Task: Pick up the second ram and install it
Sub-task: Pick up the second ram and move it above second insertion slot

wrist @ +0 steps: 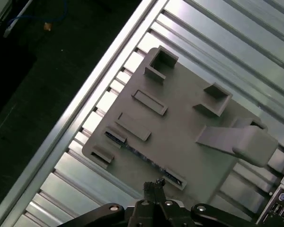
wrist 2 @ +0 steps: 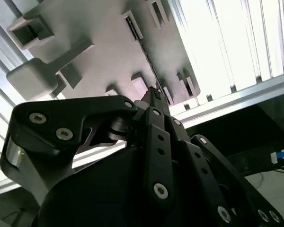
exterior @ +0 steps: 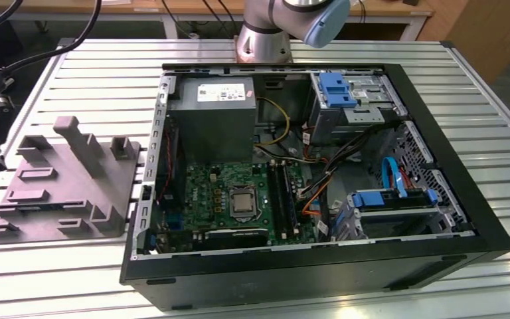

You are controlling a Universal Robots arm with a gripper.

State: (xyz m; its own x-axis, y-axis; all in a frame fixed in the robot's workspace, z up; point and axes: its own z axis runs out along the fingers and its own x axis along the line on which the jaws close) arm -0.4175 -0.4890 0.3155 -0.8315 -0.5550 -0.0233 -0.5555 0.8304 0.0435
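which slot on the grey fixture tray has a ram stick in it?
The long one on the fixture tray nearest the gripper: the second ram sits edge-up in it. The other pockets look empty.

nothing legible except "DELL" on the green motherboard. a white label [exterior: 224, 92] sits on top of the grey power supply [exterior: 209, 129] inside the open computer case [exterior: 467, 219] in the exterior view, but its print is too small to make out
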